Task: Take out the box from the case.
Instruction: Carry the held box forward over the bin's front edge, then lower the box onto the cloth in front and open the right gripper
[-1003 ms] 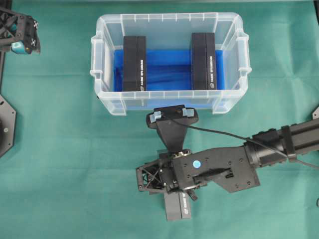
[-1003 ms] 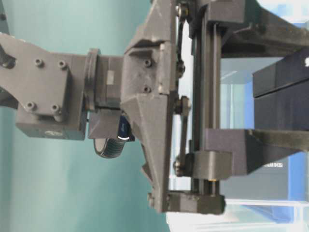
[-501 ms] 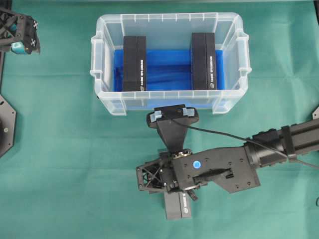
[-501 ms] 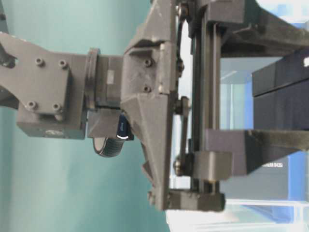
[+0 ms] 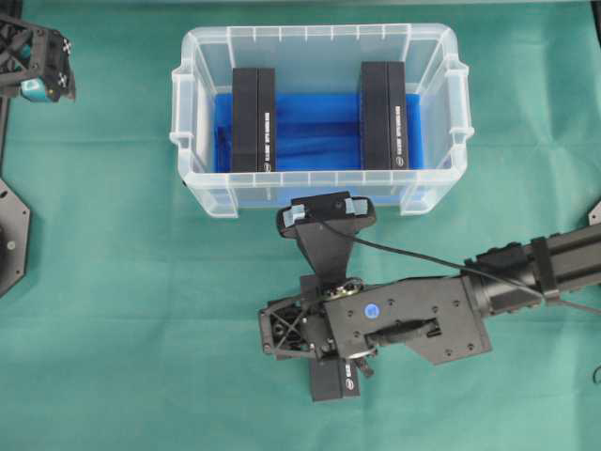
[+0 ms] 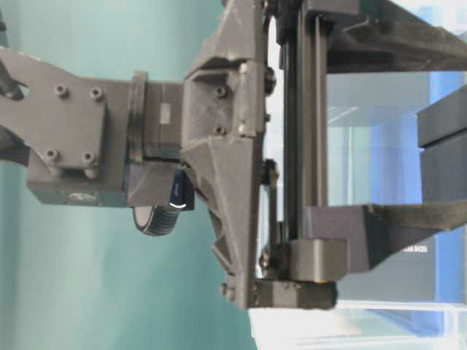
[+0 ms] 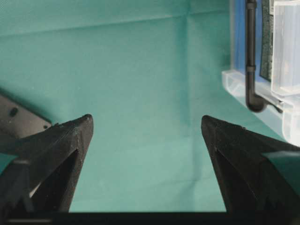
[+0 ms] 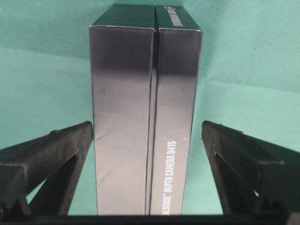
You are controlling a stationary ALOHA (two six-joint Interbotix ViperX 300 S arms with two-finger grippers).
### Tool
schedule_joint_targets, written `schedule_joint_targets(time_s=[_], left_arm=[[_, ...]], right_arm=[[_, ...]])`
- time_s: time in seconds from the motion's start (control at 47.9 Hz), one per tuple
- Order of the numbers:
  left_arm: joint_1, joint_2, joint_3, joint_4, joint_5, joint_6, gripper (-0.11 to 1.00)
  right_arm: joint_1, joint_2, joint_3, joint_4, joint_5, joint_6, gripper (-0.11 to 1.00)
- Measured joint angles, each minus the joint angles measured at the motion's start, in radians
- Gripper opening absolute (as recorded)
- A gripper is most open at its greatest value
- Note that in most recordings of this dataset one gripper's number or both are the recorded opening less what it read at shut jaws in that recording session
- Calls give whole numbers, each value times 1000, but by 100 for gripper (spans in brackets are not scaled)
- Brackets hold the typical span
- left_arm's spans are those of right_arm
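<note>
The clear case (image 5: 319, 178) stands at the back of the green cloth, a blue sheet (image 5: 315, 132) on its bottom. Two black boxes stand inside it, one on the left (image 5: 253, 119) and one on the right (image 5: 383, 115). A third black box (image 5: 335, 383) lies on the cloth in front of the case, mostly hidden under my right gripper (image 5: 319, 336). In the right wrist view this box (image 8: 145, 93) sits between the spread fingers of the right gripper (image 8: 146, 126), which is open. My left gripper (image 7: 146, 119) is open over bare cloth, far left of the case (image 7: 286, 70).
The right arm (image 5: 526, 268) reaches in from the right edge, and its wrist camera mount (image 5: 326, 214) sits close to the case's front wall. The left arm's head (image 5: 38, 66) is parked at the back left corner. Green cloth (image 5: 122, 310) covers the table.
My right gripper's jaws have spread wider, coming off the box on the cloth. The right arm shifted slightly. The left gripper has not moved.
</note>
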Motion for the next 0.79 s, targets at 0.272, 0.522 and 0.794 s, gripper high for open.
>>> schedule_joint_targets(time_s=[0.272, 0.522, 0.794], left_arm=[[0, 0, 0, 2, 0, 0, 96], [0, -2, 0, 0, -2, 0, 96], [0, -2, 0, 0, -2, 0, 96]], right_arm=[[0, -14, -2, -2, 6, 3, 94], [0, -41, -23, -2, 54, 5, 94], [0, -63, -86, -29, 110, 5, 94]])
